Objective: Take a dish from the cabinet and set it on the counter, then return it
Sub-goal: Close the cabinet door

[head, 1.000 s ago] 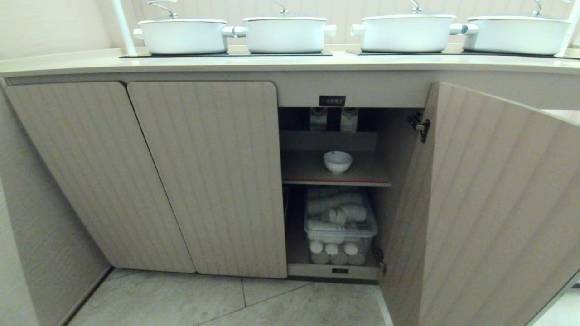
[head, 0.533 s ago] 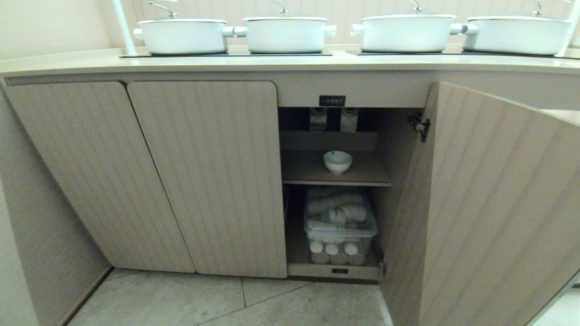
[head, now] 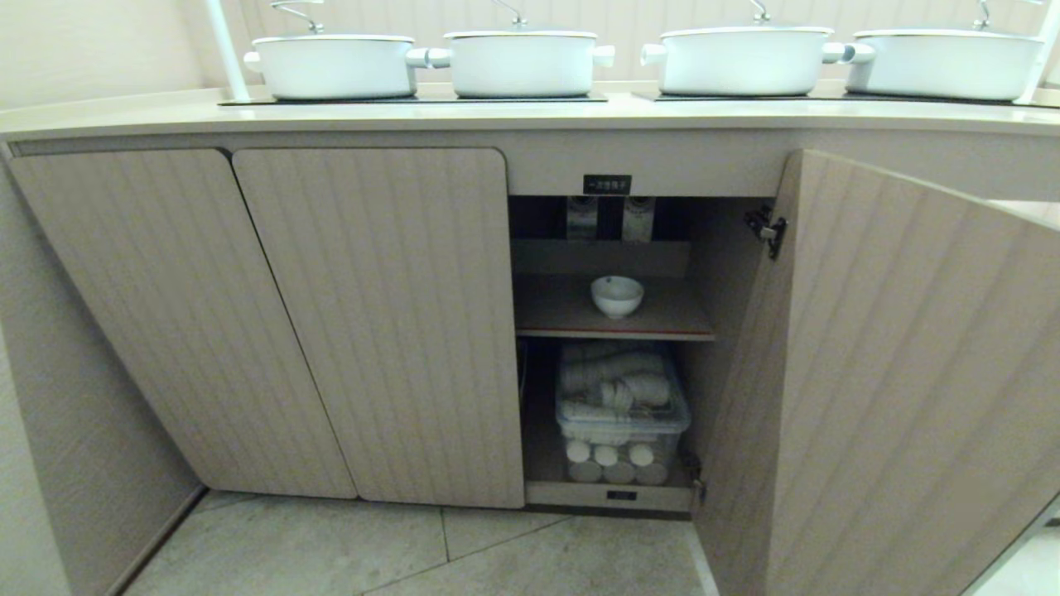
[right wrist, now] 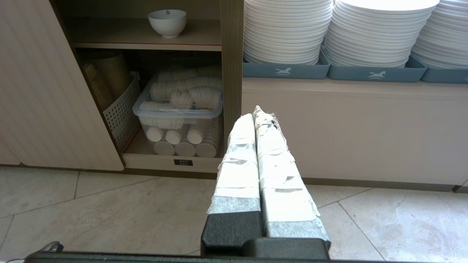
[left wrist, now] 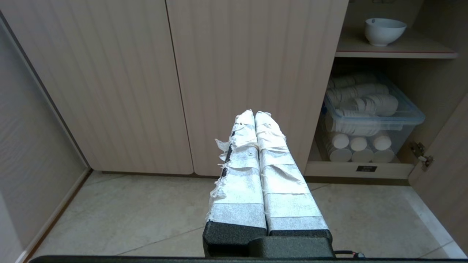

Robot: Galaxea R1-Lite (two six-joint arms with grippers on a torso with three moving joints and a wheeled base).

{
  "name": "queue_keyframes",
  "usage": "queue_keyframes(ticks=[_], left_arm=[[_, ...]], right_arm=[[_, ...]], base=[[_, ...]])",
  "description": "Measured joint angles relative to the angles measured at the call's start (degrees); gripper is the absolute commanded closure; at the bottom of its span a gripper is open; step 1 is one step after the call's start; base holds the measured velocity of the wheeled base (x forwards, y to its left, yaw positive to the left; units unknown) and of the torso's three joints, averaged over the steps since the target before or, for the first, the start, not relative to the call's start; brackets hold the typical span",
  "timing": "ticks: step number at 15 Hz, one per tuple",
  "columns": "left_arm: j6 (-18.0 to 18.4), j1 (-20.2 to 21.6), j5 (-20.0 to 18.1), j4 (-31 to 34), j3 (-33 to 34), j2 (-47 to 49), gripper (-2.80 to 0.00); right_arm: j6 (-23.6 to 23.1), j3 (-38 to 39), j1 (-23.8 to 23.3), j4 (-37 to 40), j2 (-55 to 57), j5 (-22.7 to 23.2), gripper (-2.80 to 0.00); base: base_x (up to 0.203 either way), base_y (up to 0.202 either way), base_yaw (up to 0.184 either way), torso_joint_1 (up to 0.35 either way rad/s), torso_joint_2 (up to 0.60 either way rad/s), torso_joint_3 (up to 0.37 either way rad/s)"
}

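Bowl (head: 617,295) alone on the cabinet (head: 604,348) shelf, above a tub of stacked cups. Both grippers, left (left wrist: 255,114) and right (right wrist: 255,113), taped fingers pressed together, low before that cabinet, seen only from the wrists. Stacked plates (right wrist: 289,31) beside the cabinet only from the right wrist.

The cabinet (head: 381,323) stands open at its right bay, its door (head: 894,372) swung outward. The bowl (head: 617,295) sits alone on the shelf (head: 563,314); a storage bin (head: 621,414) crowds the space beneath.
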State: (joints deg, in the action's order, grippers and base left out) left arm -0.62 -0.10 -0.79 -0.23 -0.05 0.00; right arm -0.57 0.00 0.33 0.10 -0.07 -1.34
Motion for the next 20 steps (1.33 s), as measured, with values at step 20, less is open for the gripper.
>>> queue_keyframes(ticks=[20], left_arm=[[-0.15, 0.0, 0.01, -0.02, 0.02, 0.0, 0.0]], right_arm=[[-0.2, 0.0, -0.02, -0.05, 0.0, 0.24, 0.0]], base=[[-0.069, 0.0, -0.001, 0.0, 0.0, 0.001]])
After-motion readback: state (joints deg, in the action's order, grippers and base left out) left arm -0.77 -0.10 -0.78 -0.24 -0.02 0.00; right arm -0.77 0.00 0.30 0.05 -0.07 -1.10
